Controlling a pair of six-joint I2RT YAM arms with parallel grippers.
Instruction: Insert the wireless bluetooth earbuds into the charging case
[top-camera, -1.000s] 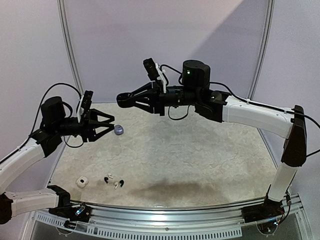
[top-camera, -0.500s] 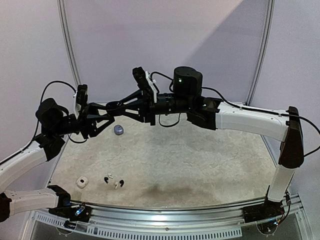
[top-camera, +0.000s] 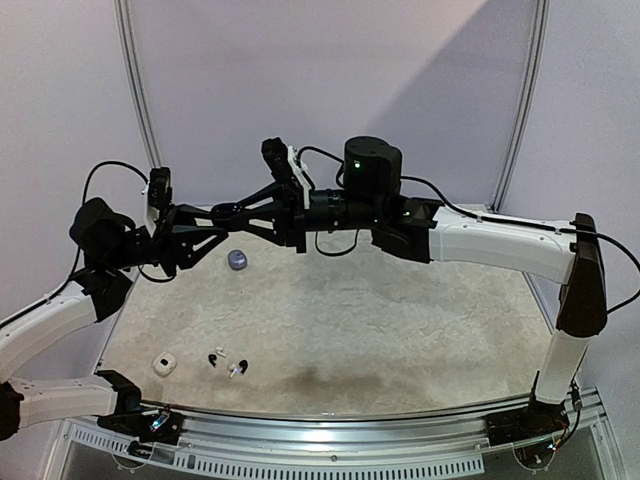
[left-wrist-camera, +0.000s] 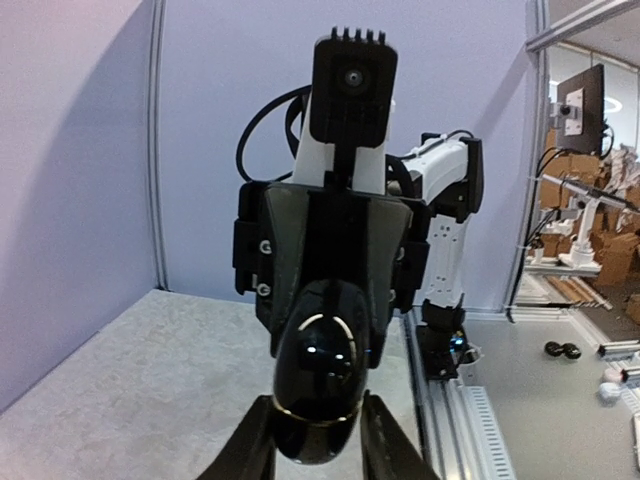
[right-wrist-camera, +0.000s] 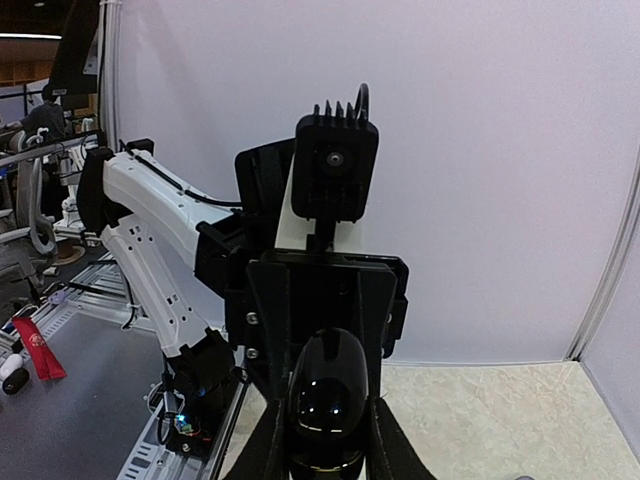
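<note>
Above the lavender case (top-camera: 237, 260), top view: your left fingers (top-camera: 212, 236) and right fingers (top-camera: 228, 210) meet tip to tip. The earbuds (top-camera: 214, 359) lie on the desk (top-camera: 400, 320), well nearer the arm bases than that case, with the white case (top-camera: 163, 364) farther left.

Left wrist: narrow fingers (left-wrist-camera: 250, 445) clamp the black case (left-wrist-camera: 318, 380).

Right wrist: fingers (right-wrist-camera: 385, 445) pinch the same black case (right-wrist-camera: 325, 400).

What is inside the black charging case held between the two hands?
Nothing shows: the black charging case looks closed, only its glossy shell visible between the left hand and right hand. Its contents, if any, are hidden.
</note>
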